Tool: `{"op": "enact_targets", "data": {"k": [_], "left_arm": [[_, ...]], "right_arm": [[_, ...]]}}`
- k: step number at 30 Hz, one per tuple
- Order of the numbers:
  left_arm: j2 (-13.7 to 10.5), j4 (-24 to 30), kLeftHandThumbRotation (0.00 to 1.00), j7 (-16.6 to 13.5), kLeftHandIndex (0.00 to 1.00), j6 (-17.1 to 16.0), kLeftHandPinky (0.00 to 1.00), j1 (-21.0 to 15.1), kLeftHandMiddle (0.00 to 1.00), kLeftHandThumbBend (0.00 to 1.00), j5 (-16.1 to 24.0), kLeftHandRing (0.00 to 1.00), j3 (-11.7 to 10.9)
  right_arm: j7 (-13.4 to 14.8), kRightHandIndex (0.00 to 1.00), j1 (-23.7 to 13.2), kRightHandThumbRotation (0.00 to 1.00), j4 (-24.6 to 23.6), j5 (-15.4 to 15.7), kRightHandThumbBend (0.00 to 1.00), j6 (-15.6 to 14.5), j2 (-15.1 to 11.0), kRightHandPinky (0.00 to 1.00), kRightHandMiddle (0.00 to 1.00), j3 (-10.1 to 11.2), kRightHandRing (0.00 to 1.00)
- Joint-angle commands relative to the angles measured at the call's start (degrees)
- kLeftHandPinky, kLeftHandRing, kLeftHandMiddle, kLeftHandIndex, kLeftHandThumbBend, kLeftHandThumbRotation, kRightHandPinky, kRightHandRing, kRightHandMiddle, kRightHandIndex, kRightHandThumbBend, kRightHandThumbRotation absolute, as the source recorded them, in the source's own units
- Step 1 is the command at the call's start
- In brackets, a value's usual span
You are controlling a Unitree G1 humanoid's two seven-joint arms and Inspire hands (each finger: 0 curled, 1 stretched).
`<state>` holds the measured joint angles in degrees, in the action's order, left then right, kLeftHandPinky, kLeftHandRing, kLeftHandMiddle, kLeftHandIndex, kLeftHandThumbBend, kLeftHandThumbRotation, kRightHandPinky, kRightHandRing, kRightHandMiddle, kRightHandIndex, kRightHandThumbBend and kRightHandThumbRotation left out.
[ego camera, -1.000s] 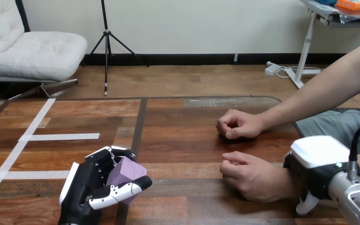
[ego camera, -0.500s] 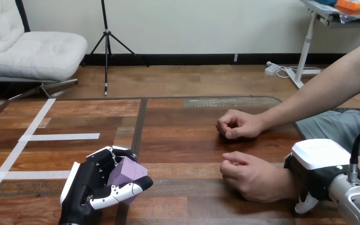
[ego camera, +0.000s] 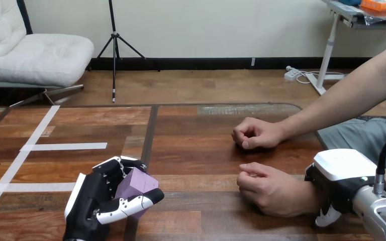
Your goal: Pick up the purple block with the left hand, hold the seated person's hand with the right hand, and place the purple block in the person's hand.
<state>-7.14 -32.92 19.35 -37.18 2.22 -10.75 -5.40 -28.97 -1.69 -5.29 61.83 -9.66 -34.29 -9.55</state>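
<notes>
The wooden tabletop (ego camera: 196, 150) is the biggest thing here. A person sits at its right side, with 2 arms reaching in over it.

The person's far hand (ego camera: 255, 133) rests on the tabletop in a loose fist. The person's near hand (ego camera: 274, 191) lies closer to the robot, and it is curled shut too, with the palm hidden.

The robot's right hand (ego camera: 342, 173) sits on top of the wrist of that near hand, touching it. I cannot tell if it has a real grip on the wrist, because its underside is hidden.

The robot's left hand (ego camera: 93, 201) is at the near left of the tabletop. Its fingers (ego camera: 115, 168) are bent over the top of the purple block (ego camera: 136, 185), and its thumb (ego camera: 130, 205) presses the near side. So the block is pinched between them, well apart from the person's hands.

The task has 3 jobs. Job 1, grabbing the block, looks done. Job 2, holding the person's hand, looks begun at the wrist. Job 3 is not yet done: the block must travel right across the tabletop, and the person's near hand needs to open, palm up, to take it.
</notes>
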Motion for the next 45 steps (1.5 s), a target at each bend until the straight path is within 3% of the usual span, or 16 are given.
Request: {"op": "enact_targets", "data": {"k": [1,13,18,30,45], "left_arm": [[0.0,3.04,0.11,-0.19,0.47,-0.88,0.33,-2.38,0.46,0.93,0.19,0.39,-0.28],[0.16,3.17,0.1,-0.15,0.47,-0.74,0.33,-2.25,0.46,0.92,0.0,0.39,-0.23],[0.05,2.57,0.11,-0.12,0.47,-1.32,0.33,-2.44,0.46,0.93,0.12,0.39,-0.33],[0.1,2.75,0.11,-0.11,0.47,-1.16,0.33,-2.4,0.46,0.93,0.0,0.39,-0.35],[0.38,2.47,0.11,-0.47,0.47,-1.25,0.33,-2.7,0.46,0.93,0.27,0.39,-0.25]], "right_arm": [[1.54,0.65,-1.74,0.0,2.64,-1.41,0.71,-0.06,-1.46,0.24,0.46,0.27,0.34],[1.82,0.67,-1.97,0.0,3.23,-3.1,0.73,-0.82,-1.51,0.22,0.41,0.21,0.3],[3.51,0.65,-1.68,0.0,3.2,-3.91,0.72,-0.41,-1.53,0.22,0.41,0.55,0.3],[2.79,0.61,-1.67,0.0,0.64,-4.16,0.76,-1.9,-1.73,0.32,0.5,1.0,0.42],[2.26,0.55,-1.57,0.0,-2.39,-5.76,0.77,-3.16,-1.88,0.33,0.48,2.03,0.41]]}}
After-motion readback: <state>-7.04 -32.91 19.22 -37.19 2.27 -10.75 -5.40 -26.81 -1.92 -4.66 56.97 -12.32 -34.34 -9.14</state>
